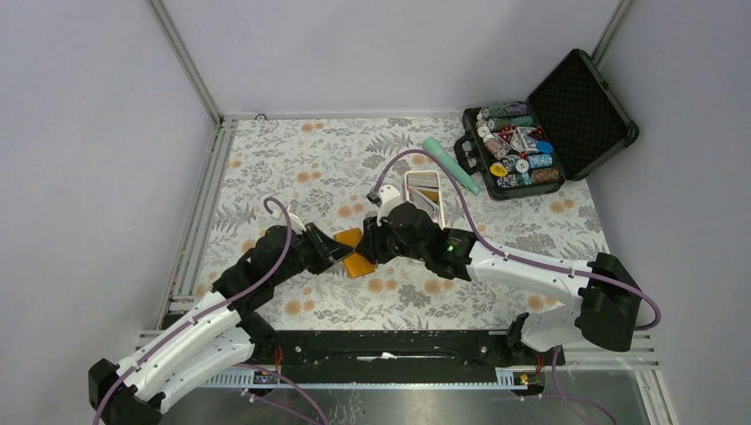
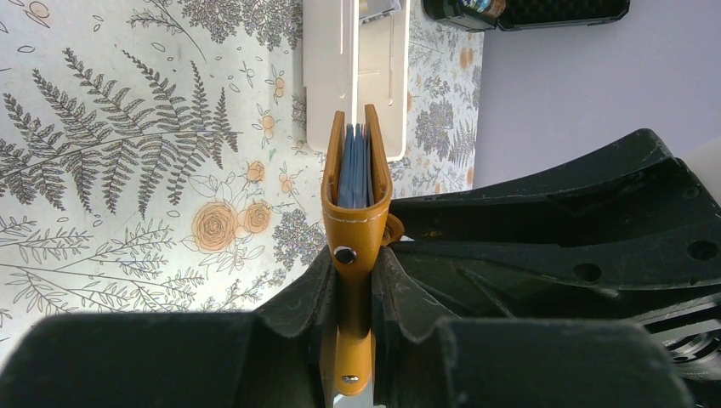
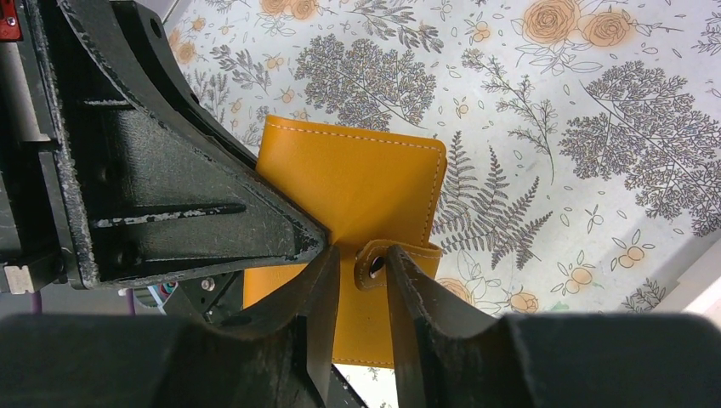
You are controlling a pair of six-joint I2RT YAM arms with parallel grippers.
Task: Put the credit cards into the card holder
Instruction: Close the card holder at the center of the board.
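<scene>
No brand or lettering can be read on anything. The markings on the poker chips (image 1: 515,152) in the open black case (image 1: 584,104), far beyond the right tool (image 1: 372,248), are too small to make out.

The left tool (image 2: 353,285) is clamped narrow on the orange card holder (image 2: 357,223) and holds it on edge, fold down between the fingers. The left wrist view alone looks down the holder's mouth, showing light blue pockets (image 2: 355,166) pressed close and a metal snap stud (image 2: 344,253) just above the fingertips. Whether any pocket holds a card cannot be told. The holder's lower end shows between the fingers.

The right wrist view alone shows the holder's flat stitched face (image 3: 349,170) and its snap tab (image 3: 378,259). The tab curls up between the fingers of the right tool (image 3: 361,272), which stand slightly apart, with a sliver of gap on one side of it. The left arm's black body covers the holder's near corner there.

From above, both tools meet over the holder (image 1: 359,264), which shows as two orange patches. The credit cards (image 1: 427,193) lie in the white tray (image 1: 406,190), just beyond the right tool. Their faces are too small to read, and in the left wrist view the tray (image 2: 327,68) is cut off at the top edge. A teal stick-like item (image 1: 450,165) lies beside the tray on the floral tabletop (image 1: 292,159).
</scene>
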